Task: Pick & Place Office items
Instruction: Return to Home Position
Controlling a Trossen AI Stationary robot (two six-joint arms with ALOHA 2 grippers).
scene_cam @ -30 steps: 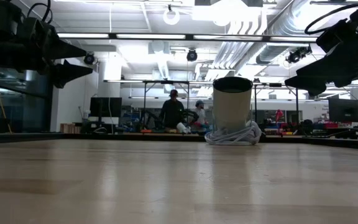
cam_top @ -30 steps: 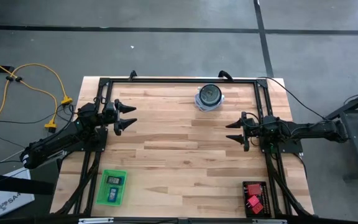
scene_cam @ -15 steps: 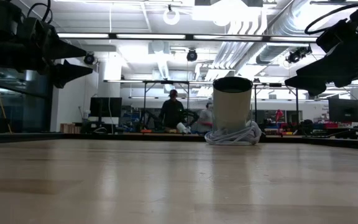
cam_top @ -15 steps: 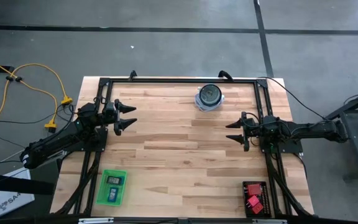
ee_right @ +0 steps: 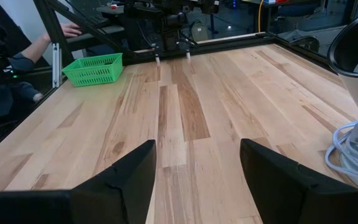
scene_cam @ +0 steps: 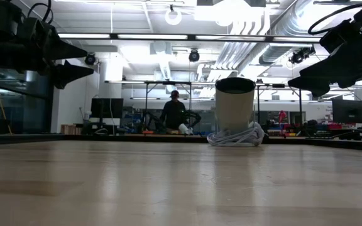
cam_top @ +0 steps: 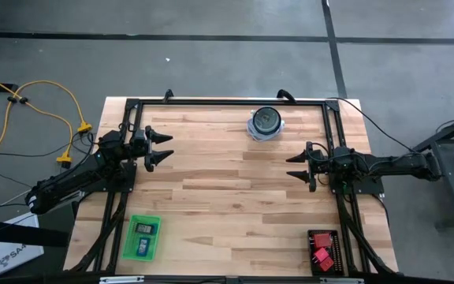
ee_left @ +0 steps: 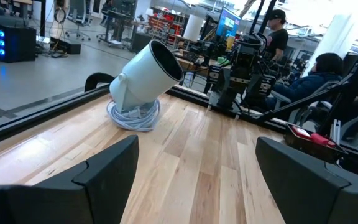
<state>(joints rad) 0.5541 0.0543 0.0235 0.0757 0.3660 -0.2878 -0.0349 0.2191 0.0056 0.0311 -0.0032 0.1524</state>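
The office items lie in two trays near the table's near edge in the high view. Little dark, teal and blue rectangles (cam_top: 143,237) lie in a green tray (cam_top: 128,239) at the near left. Red blocks (cam_top: 319,254) lie in a black tray (cam_top: 333,239) at the near right. My left gripper (cam_top: 161,147) hovers open over the table's left part (ee_left: 194,183). My right gripper (cam_top: 296,166) hovers open over the right part (ee_right: 197,180). Both point toward the table's middle and stand well above the wood in the low view (scene_cam: 68,59) (scene_cam: 310,78). Neither is near the trays.
A round white cup-like object with a dark top (cam_top: 265,122) stands on a coiled white cord near the far edge (scene_cam: 234,113) (ee_left: 143,74). A black frame (cam_top: 211,102) runs along the table's edges. Bare wood lies between the arms. People sit in the room beyond.
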